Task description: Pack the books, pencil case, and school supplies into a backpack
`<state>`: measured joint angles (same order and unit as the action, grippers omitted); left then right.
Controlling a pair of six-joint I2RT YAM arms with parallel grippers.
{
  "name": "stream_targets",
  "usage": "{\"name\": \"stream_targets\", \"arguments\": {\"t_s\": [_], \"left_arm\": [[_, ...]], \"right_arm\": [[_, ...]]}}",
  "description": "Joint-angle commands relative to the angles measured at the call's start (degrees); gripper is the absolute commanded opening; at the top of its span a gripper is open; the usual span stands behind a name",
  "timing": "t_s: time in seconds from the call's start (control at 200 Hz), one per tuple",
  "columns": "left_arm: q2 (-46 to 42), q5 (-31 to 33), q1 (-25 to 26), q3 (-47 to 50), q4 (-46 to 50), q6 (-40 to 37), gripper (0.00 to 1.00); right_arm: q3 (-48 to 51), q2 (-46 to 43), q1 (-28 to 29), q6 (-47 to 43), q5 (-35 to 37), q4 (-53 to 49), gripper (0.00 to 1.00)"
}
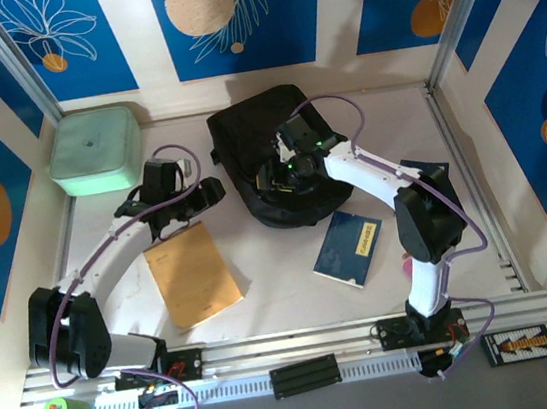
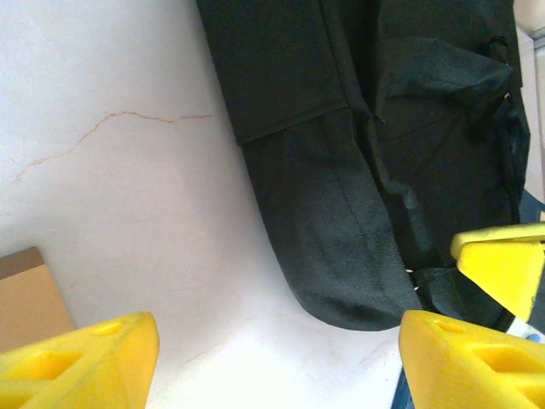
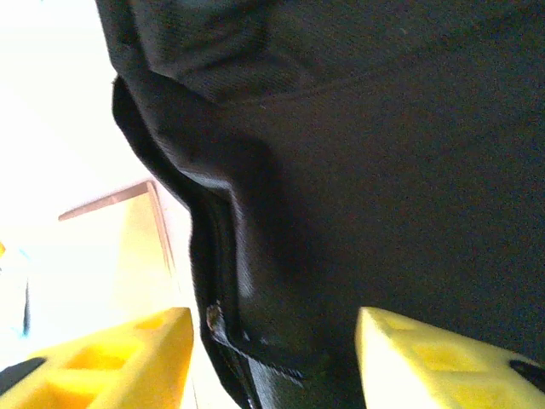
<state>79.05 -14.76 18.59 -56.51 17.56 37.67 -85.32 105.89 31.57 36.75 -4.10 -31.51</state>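
**Two grippers at a black backpack, one blue book out on the bench**

The right gripper [image 3: 272, 362] is down on the near edge of the black backpack [image 1: 254, 131]. Its yellow fingers [image 3: 111, 362] stand apart on either side of a fold of fabric that carries a zipper seam. Whether they pinch that fold cannot be told. The rest of the backpack spreads out beneath and beyond this gripper, lying flat on the white bench [image 1: 285, 289].

The left gripper [image 2: 277, 354] is over bare bench with its fingers wide apart and nothing between them. The backpack's rounded corner sits just ahead of it and to its right, close but not touching.

A tan folder [image 1: 192, 274] lies flat just behind the left gripper, toward that arm's base. One corner of it shows at the gripper's left in the wrist view.

A thin dark blue book [image 1: 345, 248] with a pale yellow label strip [image 1: 366, 237] lies flat behind the right gripper and to its right. It is outside the backpack, near the bag's front edge.

A mint-green box [image 1: 95, 147] sits beyond the left gripper and to its left, well apart from the backpack.
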Motion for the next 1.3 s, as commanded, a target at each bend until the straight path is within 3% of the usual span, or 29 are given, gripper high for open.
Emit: {"name": "stream_targets", "arguments": {"t_s": [0.0,0.31,0.475,0.7,0.975,1.295], "left_arm": [[0.6,-1.8,-0.2,0.2,-2.1,1.1,0.73],[2.0,-3.8,-0.1,0.3,-3.1,1.7,0.7],[2.7,-5.7,0.1,1.1,-4.7,2.7,0.68],[3.6,-9.0,2.6,4.0,-11.2,7.5,0.65],[9.0,-8.2,9.8,3.8,-19.1,16.1,0.58],[13.6,-8.3,11.5,3.3,-23.1,19.9,0.54]], "right_arm": [[-1.9,1.3,-0.1,1.3,-3.5,1.1,0.45],[-1.3,1.6,0.4,1.4,-4.6,2.2,0.26],[-2.0,2.4,0.5,1.3,-4.6,2.4,0.25],[-3.8,3.8,0.8,-1.3,-4.2,4.2,0.0],[-3.3,3.0,0.8,-2.5,-7.0,7.4,0.0],[-2.4,2.8,0.4,-1.3,-8.6,9.2,0.0]]}}
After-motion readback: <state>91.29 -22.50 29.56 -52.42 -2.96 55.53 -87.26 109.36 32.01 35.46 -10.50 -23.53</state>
